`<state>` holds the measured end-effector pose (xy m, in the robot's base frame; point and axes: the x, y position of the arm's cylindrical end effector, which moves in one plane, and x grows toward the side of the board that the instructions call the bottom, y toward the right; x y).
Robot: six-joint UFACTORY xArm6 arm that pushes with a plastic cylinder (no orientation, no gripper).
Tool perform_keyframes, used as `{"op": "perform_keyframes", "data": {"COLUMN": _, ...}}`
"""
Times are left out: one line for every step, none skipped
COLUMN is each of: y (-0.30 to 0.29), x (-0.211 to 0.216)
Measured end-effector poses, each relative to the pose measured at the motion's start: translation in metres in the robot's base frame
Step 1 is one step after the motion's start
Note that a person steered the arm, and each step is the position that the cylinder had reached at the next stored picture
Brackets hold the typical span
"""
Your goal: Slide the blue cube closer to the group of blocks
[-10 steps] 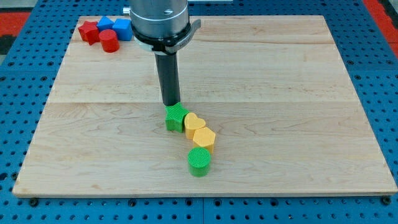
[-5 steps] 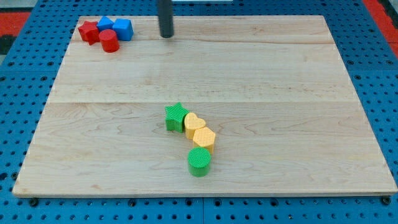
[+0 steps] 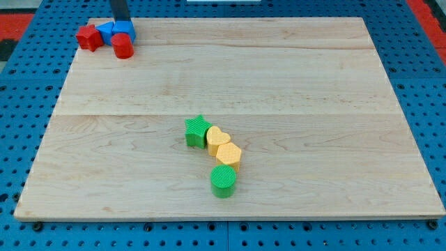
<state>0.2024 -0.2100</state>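
The blue cube (image 3: 125,30) sits at the view's top left, pressed into a cluster with another blue block (image 3: 106,30), a red star-like block (image 3: 88,36) and a red cylinder (image 3: 123,45). My tip (image 3: 121,22) comes down at the cube's top edge, touching or just behind it, and the cube is not hidden by the rod. The other group lies in the board's middle: a green star (image 3: 198,130), a yellow heart (image 3: 217,137), a yellow hexagon (image 3: 228,154) and a green cylinder (image 3: 223,181), in a chain running down to the right.
The wooden board (image 3: 313,104) lies on a blue pegboard table (image 3: 425,84). The top-left cluster sits close to the board's top edge and left corner.
My tip went from beside the green star up to the top edge, then left onto the blue cube. The cube and the red star-like block shifted slightly left.
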Motion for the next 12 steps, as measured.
{"op": "perform_keyframes", "data": {"y": -0.007, "x": -0.006}}
{"op": "perform_keyframes", "data": {"y": 0.024, "x": 0.020}}
{"op": "perform_keyframes", "data": {"y": 0.042, "x": 0.058}}
{"op": "perform_keyframes", "data": {"y": 0.063, "x": 0.060}}
{"op": "perform_keyframes", "data": {"y": 0.070, "x": 0.062}}
{"op": "perform_keyframes", "data": {"y": 0.056, "x": 0.065}}
{"op": "perform_keyframes", "data": {"y": 0.044, "x": 0.078}}
{"op": "perform_keyframes", "data": {"y": 0.054, "x": 0.139}}
{"op": "perform_keyframes", "data": {"y": 0.071, "x": 0.197}}
{"op": "perform_keyframes", "data": {"y": 0.129, "x": 0.206}}
{"op": "perform_keyframes", "data": {"y": 0.143, "x": 0.152}}
{"op": "perform_keyframes", "data": {"y": 0.171, "x": 0.198}}
